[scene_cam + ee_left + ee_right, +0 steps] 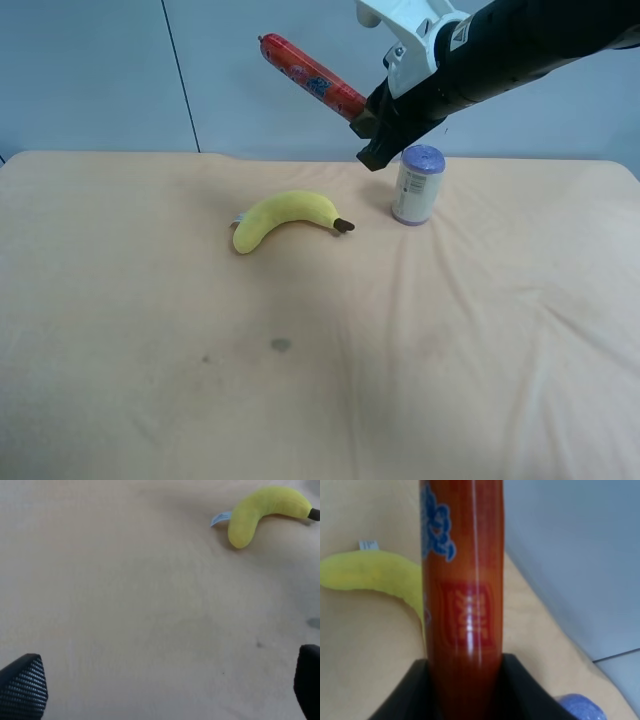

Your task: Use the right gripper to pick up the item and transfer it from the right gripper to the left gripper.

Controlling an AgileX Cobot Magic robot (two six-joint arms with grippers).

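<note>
The item (312,76) is a slim, round-ended stick in a glossy red wrapper that catches a bright streak of light. It carries blue-and-white swirls and a square red label with pale lettering. The banana (290,215) is soft yellow plush, curved, with a dark stem tip and a small white tag at the other end. The can (418,185) is a short white cylinder with a purple top, standing upright. All of this sits over a peach-coloured cloth (150,350), matte and slightly rumpled, with a few small dark spots near the middle. Behind it is a smooth pale blue wall.

The right gripper (365,118), black below a white bracket, is clamped on one end of the item. Its two dark fingers press the wrapper from both sides. The item is in the air over the far part of the table. From the jaws it slants up toward the high view's left, clear of the cloth, with the banana below it and the can just beside the gripper.

The left gripper (165,685) has its jaws wide apart. Its black fingertips (22,687) have a fine woven texture, and only bare cloth lies between them, well away from the banana.
</note>
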